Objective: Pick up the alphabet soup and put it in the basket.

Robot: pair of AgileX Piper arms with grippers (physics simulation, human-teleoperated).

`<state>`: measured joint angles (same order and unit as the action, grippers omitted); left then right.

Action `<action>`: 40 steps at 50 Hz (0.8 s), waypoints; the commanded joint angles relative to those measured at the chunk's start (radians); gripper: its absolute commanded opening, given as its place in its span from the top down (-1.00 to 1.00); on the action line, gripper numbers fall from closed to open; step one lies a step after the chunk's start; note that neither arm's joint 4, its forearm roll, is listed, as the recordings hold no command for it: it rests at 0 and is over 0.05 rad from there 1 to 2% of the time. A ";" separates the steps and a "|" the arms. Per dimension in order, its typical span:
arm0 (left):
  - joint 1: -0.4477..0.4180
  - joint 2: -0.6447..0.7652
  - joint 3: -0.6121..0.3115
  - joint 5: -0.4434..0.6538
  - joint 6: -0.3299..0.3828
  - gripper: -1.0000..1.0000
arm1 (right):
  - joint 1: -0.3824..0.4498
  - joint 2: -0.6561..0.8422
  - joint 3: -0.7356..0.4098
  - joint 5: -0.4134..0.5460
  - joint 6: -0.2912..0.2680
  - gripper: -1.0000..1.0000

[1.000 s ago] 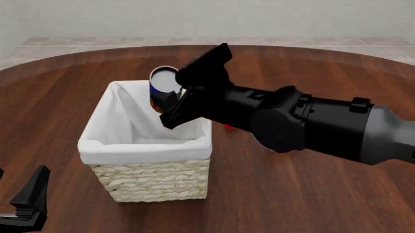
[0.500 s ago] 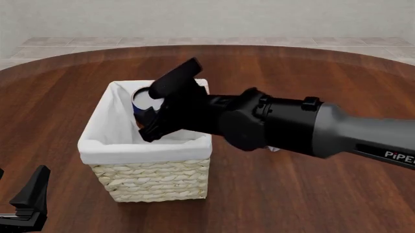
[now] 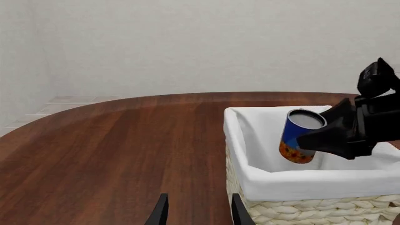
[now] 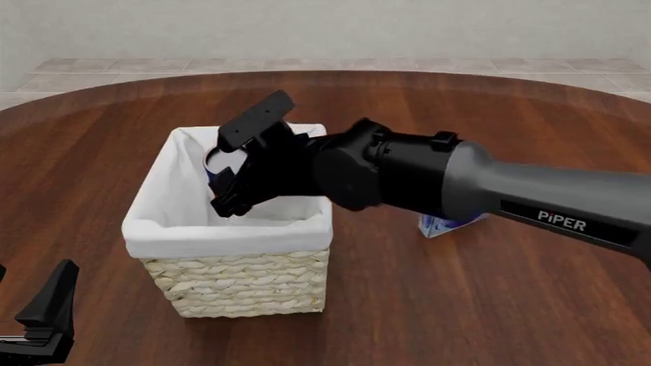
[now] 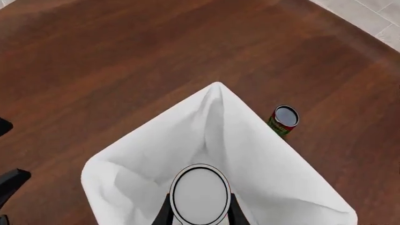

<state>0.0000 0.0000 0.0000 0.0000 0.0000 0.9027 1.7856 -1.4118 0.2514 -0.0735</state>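
The alphabet soup [image 3: 299,136], a small can with a silver top and a blue label turning orange at the bottom, hangs tilted in the opening of the basket [image 4: 239,286]. My right gripper [image 4: 222,174] is shut on it, one finger on each side. In the right wrist view the can's top [image 5: 200,194] sits between the fingertips [image 5: 164,213], with the white liner [image 5: 250,154] below. I cannot tell whether the can touches the basket floor. My left gripper [image 3: 198,213] stands open and empty, low at the table's near left, short of the basket [image 3: 312,206].
A blue-and-white carton [image 4: 443,223] lies on the table right of the basket, mostly hidden by the right arm [image 4: 489,191]. A small can with a green label [image 5: 284,121] stands on the wood beyond the basket. The round wooden table [image 4: 489,305] spreads around.
My right gripper has carried the can leftward and down, from above the basket's far rim into its opening. The left gripper has not moved.
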 commanded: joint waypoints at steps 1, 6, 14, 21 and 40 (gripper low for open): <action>0.000 0.000 0.000 0.000 0.000 -1.00 | -0.011 0.043 -0.059 0.049 0.005 1.00; 0.000 0.000 0.000 0.000 0.000 -1.00 | -0.013 0.058 -0.062 0.059 0.002 1.00; 0.000 0.000 0.000 0.000 0.000 -1.00 | -0.039 0.096 -0.096 0.081 -0.021 1.00; 0.000 0.000 0.000 0.000 0.000 -1.00 | -0.046 0.109 -0.108 0.097 -0.031 1.00; 0.000 0.000 0.000 0.000 0.000 -1.00 | -0.042 0.118 -0.101 0.100 -0.043 -1.00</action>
<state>0.0000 0.0000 0.0000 0.0000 0.0000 0.8599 1.9073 -1.5040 0.3494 -0.1275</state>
